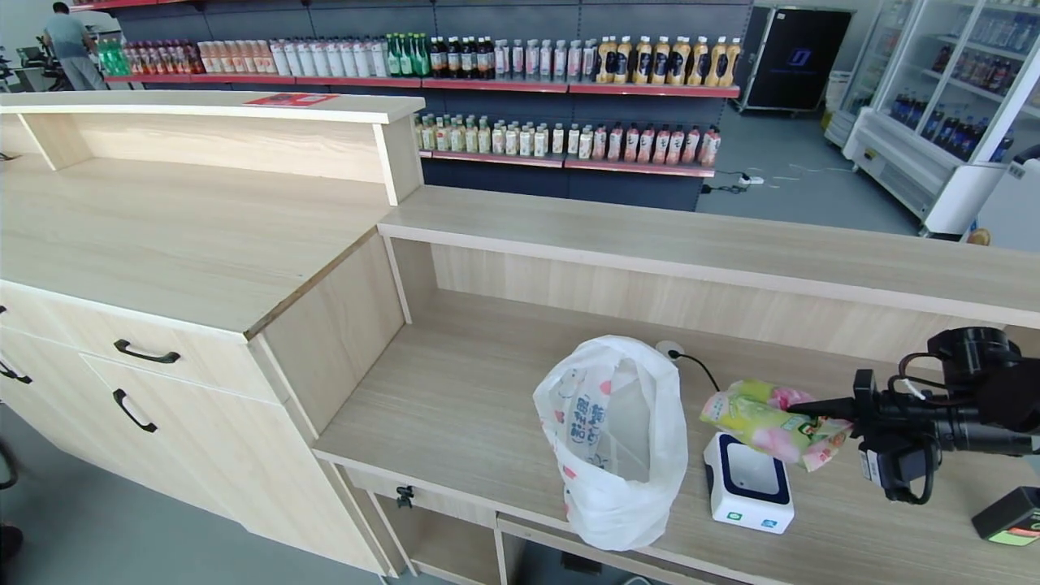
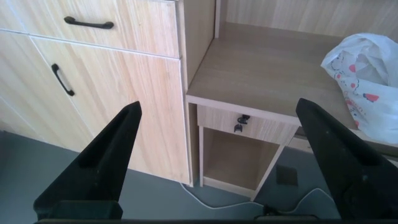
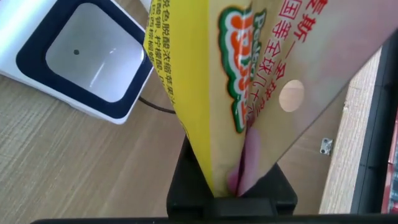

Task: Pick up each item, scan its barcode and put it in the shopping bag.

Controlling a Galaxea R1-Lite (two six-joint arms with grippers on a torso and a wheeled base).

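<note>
My right gripper [image 1: 821,410] is shut on a yellow and pink snack packet [image 1: 768,422], holding it just above the white barcode scanner [image 1: 747,483] on the lower counter. In the right wrist view the snack packet [image 3: 249,87] hangs from the gripper's fingers [image 3: 233,186], with the scanner [image 3: 87,56] and its dark-rimmed window below it. A white printed shopping bag [image 1: 617,439] stands open-mouthed to the left of the scanner. My left gripper [image 2: 217,162] is open with nothing between its fingers, hanging low in front of the counter's drawers, with the shopping bag [image 2: 367,81] off to one side.
The lower counter top [image 1: 455,398] has free wood surface left of the bag. A cable [image 1: 699,366] runs from a socket behind the bag. A dark card terminal [image 1: 1011,516] sits at the right edge. A taller cabinet with drawers [image 1: 146,357] stands to the left.
</note>
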